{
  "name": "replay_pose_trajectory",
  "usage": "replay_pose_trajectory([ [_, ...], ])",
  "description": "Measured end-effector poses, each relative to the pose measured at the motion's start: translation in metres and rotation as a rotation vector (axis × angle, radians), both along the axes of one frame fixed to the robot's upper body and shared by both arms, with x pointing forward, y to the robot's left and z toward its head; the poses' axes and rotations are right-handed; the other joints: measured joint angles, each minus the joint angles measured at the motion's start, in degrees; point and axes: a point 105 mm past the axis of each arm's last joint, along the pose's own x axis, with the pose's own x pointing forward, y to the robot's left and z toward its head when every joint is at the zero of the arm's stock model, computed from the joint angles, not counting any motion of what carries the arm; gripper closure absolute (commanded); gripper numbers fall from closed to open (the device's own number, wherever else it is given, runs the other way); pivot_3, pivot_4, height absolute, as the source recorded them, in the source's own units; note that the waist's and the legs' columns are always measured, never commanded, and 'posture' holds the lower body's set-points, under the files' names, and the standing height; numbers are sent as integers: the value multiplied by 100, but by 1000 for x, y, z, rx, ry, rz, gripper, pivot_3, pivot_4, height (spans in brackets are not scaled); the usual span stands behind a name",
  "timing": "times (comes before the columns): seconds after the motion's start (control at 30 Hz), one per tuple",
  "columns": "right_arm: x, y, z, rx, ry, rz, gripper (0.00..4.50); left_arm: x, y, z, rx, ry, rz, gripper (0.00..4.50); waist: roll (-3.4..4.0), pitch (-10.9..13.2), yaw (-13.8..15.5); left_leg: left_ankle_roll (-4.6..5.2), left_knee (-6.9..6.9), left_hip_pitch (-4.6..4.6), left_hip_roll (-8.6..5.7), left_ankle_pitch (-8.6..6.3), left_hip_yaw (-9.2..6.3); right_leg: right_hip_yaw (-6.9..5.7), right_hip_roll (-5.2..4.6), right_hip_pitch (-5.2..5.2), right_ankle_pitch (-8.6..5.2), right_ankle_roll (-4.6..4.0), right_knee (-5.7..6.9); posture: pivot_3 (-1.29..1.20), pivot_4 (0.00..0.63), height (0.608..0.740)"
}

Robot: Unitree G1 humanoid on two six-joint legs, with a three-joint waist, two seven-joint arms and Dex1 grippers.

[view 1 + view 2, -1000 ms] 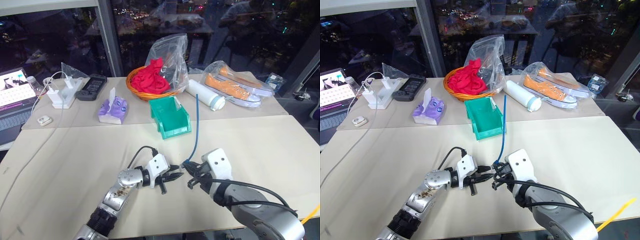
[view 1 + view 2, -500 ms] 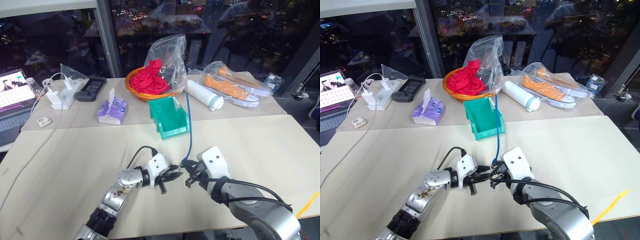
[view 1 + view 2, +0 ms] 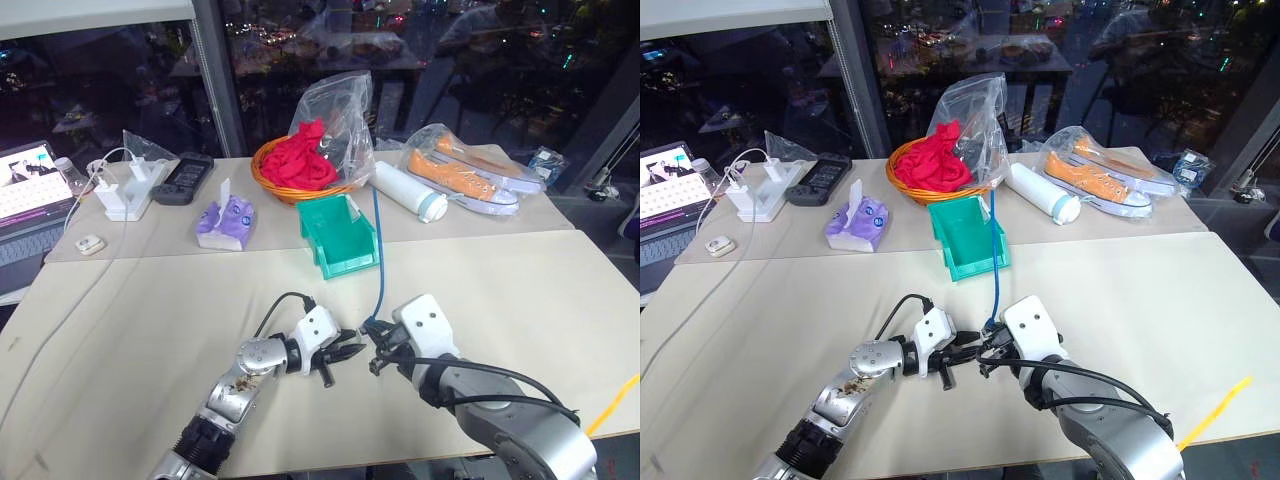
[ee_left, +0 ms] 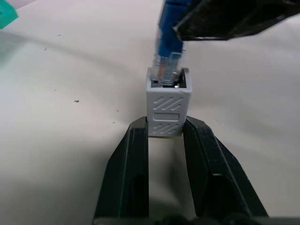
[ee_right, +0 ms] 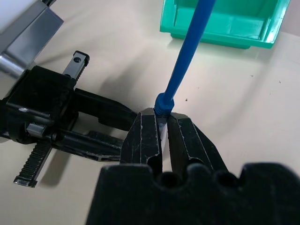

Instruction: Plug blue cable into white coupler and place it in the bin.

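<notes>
My left gripper (image 4: 166,125) is shut on the white coupler (image 4: 168,105), a small ribbed block held with its socket facing away from the fingers. My right gripper (image 5: 161,123) is shut on the blue cable (image 5: 185,61) just behind its plug. The clear plug tip (image 4: 168,68) sits at the coupler's socket mouth, partly inside. Both grippers (image 3: 345,352) (image 3: 374,346) meet tip to tip low over the table's near middle. From there the cable (image 3: 379,260) rises toward the teal bin (image 3: 340,235), which stands upright just beyond.
Behind the bin are an orange wire basket (image 3: 290,180) with red cloth, plastic bags, a white cylinder (image 3: 410,190) and bagged orange shoes (image 3: 470,172). A purple tissue pack (image 3: 225,220), chargers (image 3: 125,190) and a laptop (image 3: 25,200) lie far left.
The cable's upper stretch has swung a little to the left, now crossing over the bin's right side. Both grippers have stayed in place, still gripping.
</notes>
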Motion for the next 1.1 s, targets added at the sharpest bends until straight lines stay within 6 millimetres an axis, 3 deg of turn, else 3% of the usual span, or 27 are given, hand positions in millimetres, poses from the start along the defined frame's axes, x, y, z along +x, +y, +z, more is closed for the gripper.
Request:
replay_pose_trajectory([
  [1.1, 6, 6, 1, -64, 13, 35, 4500, 1, 1, 0, 3, 10, 40, 3894, 5, -5, -21, 0, -1, 1, 1, 0, -1, 0, 0, -2, 0, 0, 0, 0, 150, 732],
])
